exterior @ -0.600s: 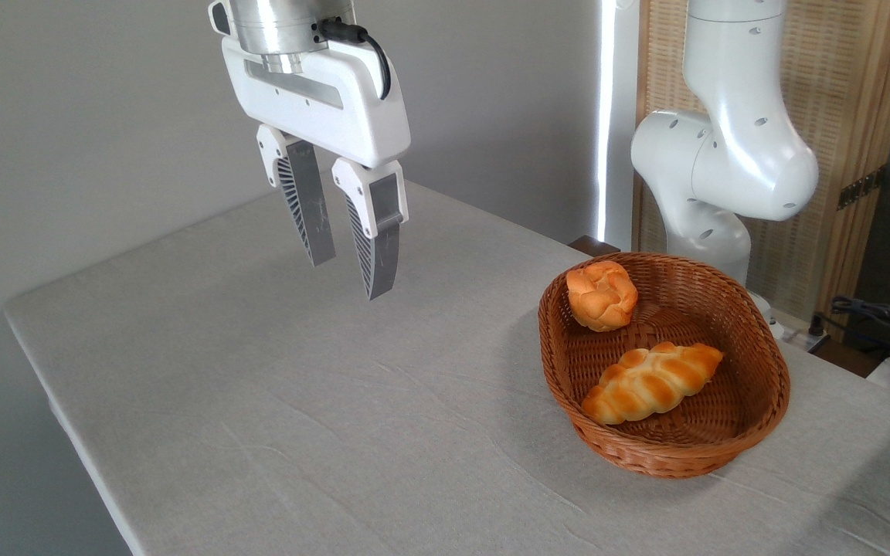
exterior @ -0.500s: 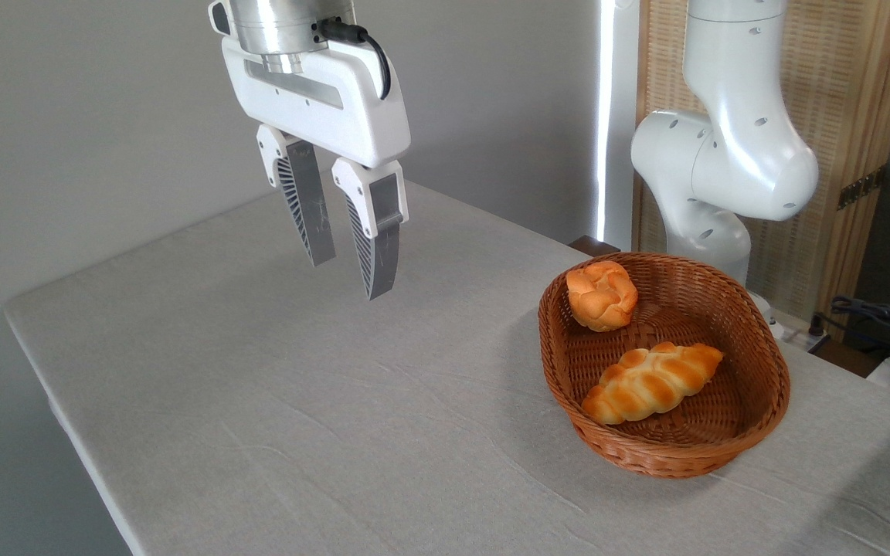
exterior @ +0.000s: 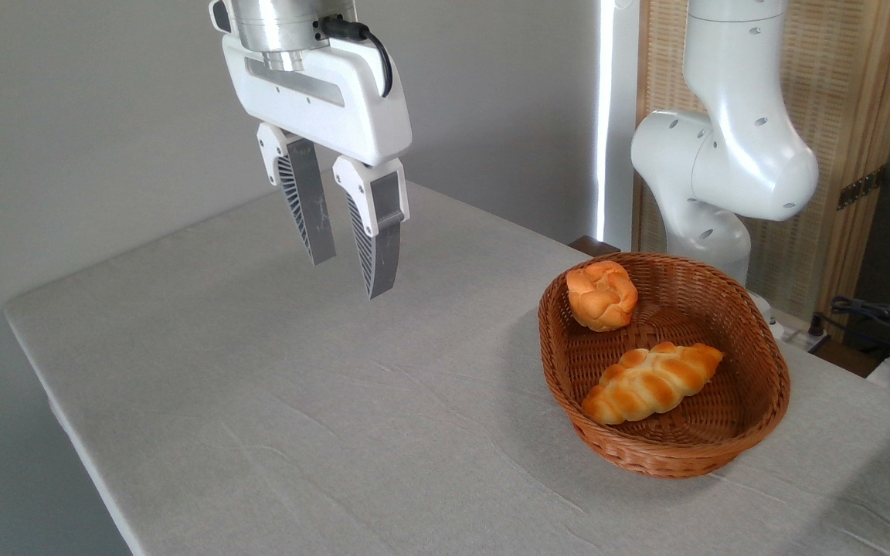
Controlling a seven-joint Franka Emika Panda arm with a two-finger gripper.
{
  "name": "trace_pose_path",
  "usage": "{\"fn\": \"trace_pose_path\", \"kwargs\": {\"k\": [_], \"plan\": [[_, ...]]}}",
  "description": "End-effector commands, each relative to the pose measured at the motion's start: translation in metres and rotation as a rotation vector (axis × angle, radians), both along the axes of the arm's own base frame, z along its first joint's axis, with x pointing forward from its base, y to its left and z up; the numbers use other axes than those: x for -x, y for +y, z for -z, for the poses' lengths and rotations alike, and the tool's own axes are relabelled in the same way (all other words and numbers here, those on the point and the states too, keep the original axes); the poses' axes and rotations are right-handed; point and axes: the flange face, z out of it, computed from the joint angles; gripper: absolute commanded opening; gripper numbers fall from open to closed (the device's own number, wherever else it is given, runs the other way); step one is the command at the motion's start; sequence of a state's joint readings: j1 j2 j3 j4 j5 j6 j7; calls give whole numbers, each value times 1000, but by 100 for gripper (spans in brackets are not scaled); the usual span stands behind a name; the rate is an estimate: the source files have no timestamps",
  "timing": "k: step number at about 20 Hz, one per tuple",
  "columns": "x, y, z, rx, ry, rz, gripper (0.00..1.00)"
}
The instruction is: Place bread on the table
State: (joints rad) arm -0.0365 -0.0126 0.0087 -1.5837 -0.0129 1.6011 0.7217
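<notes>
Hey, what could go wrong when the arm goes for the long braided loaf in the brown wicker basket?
1. The long braided golden loaf lies low against the near wall of the brown oval wicker basket, so a finger might catch the rim.
2. The round knotted orange bun sits close by; the empty two-finger gripper could grab it by mistake.

The table (exterior: 259, 401) wears a matt, wrinkled light-grey cloth. Right of the fingers (exterior: 374, 232), the wicker basket (exterior: 669, 455) is rough woven cane with a faint sheen. Inside it, the braided bread (exterior: 652, 383) and the knotted bun (exterior: 601, 294) have smooth, glazed golden crusts. The gripper (exterior: 348, 274) has a glossy white plastic shell under a brushed metal collar (exterior: 279, 15); its fingers are ribbed grey.
</notes>
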Motion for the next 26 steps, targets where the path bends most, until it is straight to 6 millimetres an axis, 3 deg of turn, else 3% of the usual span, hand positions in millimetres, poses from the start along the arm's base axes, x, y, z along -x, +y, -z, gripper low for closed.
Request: {"fn": "trace_pose_path", "kwargs": {"k": [1, 5, 7, 9, 11, 13, 16, 19, 22, 26], "plan": [[4, 1, -7, 2, -16, -12, 100], [14, 0, 5, 2, 15, -4, 100], [36, 1, 19, 3, 38, 16, 100], [77, 4, 37, 4, 48, 122, 100], [127, 29, 51, 25, 51, 177, 100], [171, 68, 67, 74, 56, 203, 100], [206, 106, 102, 65, 107, 242, 100], [216, 112, 146, -5, 166, 263, 100], [226, 131, 193, 30, 150, 250, 100], [221, 140, 201, -15, 134, 280, 100]]}}
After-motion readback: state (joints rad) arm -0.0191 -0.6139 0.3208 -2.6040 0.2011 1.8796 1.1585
